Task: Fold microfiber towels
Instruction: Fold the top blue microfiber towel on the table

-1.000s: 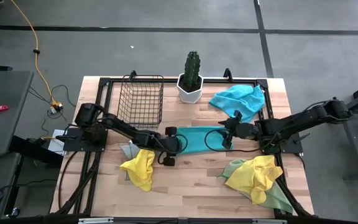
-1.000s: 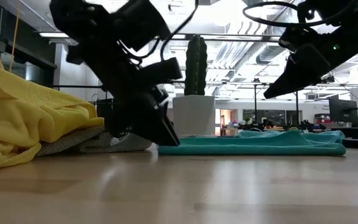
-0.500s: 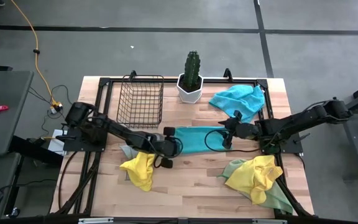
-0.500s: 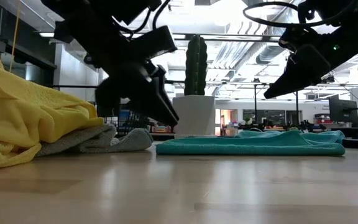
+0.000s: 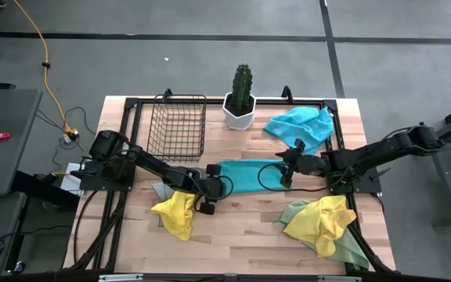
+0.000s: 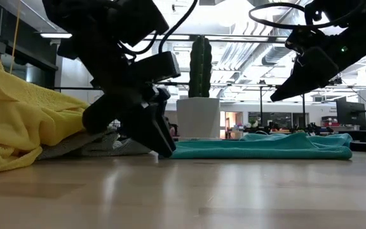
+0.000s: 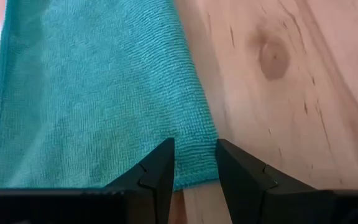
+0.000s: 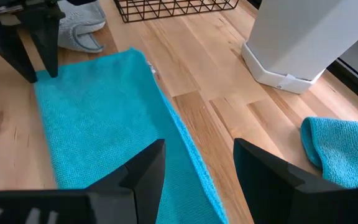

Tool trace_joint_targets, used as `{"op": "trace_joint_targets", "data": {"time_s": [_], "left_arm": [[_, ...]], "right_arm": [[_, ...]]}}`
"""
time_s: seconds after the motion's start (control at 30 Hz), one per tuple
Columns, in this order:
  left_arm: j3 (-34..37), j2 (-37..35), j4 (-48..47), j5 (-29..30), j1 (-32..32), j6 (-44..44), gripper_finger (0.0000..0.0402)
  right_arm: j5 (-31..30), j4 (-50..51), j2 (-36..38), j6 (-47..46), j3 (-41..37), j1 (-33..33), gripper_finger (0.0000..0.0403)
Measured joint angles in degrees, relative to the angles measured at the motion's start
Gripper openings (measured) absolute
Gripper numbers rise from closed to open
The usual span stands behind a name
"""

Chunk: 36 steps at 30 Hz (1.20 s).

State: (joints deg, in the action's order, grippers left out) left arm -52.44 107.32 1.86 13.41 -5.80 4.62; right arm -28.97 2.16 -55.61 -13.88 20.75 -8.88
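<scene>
A turquoise towel (image 5: 245, 174), folded into a long band, lies flat on the table's middle; it also shows in the low view (image 6: 259, 147). My left gripper (image 5: 212, 186) is down at the table by the band's left end. Its fingers are slightly open and stand on either side of the towel's near left corner (image 7: 194, 163). My right gripper (image 5: 286, 170) is open and empty. It hangs well above the band's right end, as the low view (image 6: 297, 79) and the right wrist view (image 8: 197, 155) show. My left gripper has its fingertips (image 7: 160, 168) low at the towel's near left corner, slanting down from the table's left. The towel's edge lies in the gap between them. I cannot tell whether they touch the cloth.
A yellow towel (image 5: 177, 211) lies on a grey one (image 5: 161, 190) at the near left. A crumpled turquoise towel (image 5: 300, 125) lies at the far right. A yellow and pale green heap (image 5: 323, 223) lies at the near right. A wire basket (image 5: 177, 125) and a potted cactus (image 5: 241, 102) stand at the far edge.
My left gripper has risen a little off the towel's left end, drawn back toward the table's left, and come down again at the towel's near left corner. The towel has stayed flat and in place.
</scene>
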Motion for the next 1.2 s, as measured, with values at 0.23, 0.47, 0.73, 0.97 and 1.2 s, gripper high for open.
{"op": "trace_joint_targets", "data": {"time_s": [0.23, 0.47, 0.73, 0.97, 1.2], "left_arm": [[-0.01, 0.12, 0.01, 0.0, 0.02, 0.04, 0.011], [-0.26, -0.45, -0.84, 0.05, 0.02, 0.01, 0.011], [-2.79, -1.54, -6.42, -2.98, 0.0, -3.65, 0.0111], [-2.94, -1.56, -8.82, -2.8, -0.33, -5.51, 0.0111], [-2.97, -0.83, -9.18, -2.43, -0.35, -4.43, 0.0111]], "right_arm": [[-0.03, 0.43, 0.11, 3.77, 0.26, 0.0, 0.0183], [-0.02, 0.36, 0.22, 4.95, 2.03, 0.0, 0.0183], [0.0, 1.5, 0.22, 4.87, 2.03, 0.0, 0.0183], [0.0, 1.83, 0.22, 4.82, 2.05, 0.0, 0.0183], [0.02, 1.9, 0.22, 4.75, 2.05, 0.0, 0.0183]]}}
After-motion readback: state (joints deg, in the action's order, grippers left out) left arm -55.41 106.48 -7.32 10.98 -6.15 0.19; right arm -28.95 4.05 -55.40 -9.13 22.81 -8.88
